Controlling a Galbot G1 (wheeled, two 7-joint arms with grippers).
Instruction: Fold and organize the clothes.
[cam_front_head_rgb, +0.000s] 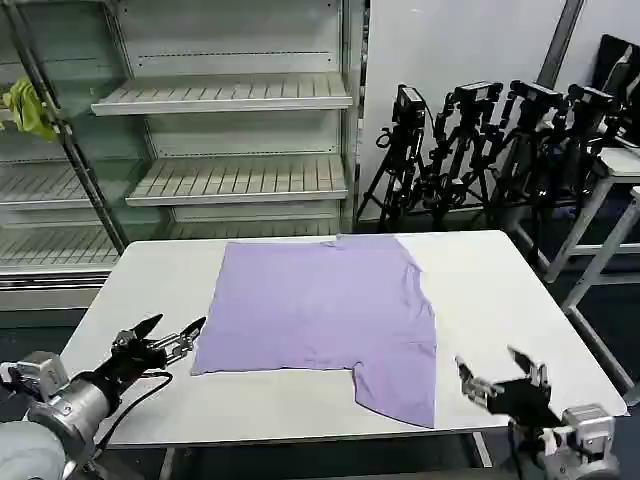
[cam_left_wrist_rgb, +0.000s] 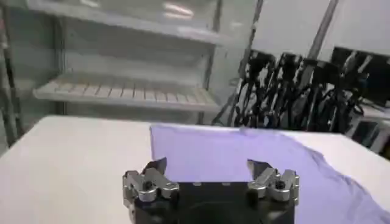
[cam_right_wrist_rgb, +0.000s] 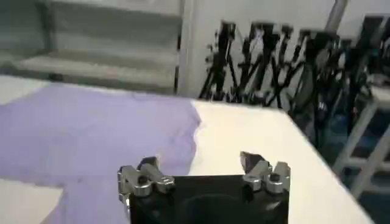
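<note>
While the T-shirt (cam_front_head_rgb: 325, 310) lies partly folded, left tool (cam_front_head_rgb: 172, 333) raised beside it, right tool (cam_front_head_rgb: 495, 372) near, both agape

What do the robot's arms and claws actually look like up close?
Each arm is a rounded silver-grey tube ending in a black block. The left gripper and right gripper each carry two dark, pointed fingers on silvery metal knuckles with round bolts. A black cable loops beside the left arm.

I see matt lavender cotton T-shirt (cam_front_head_rgb: 325, 315), smooth white table (cam_front_head_rgb: 160, 285), my end effectors' metal fingers (cam_left_wrist_rgb: 146, 182).
</note>
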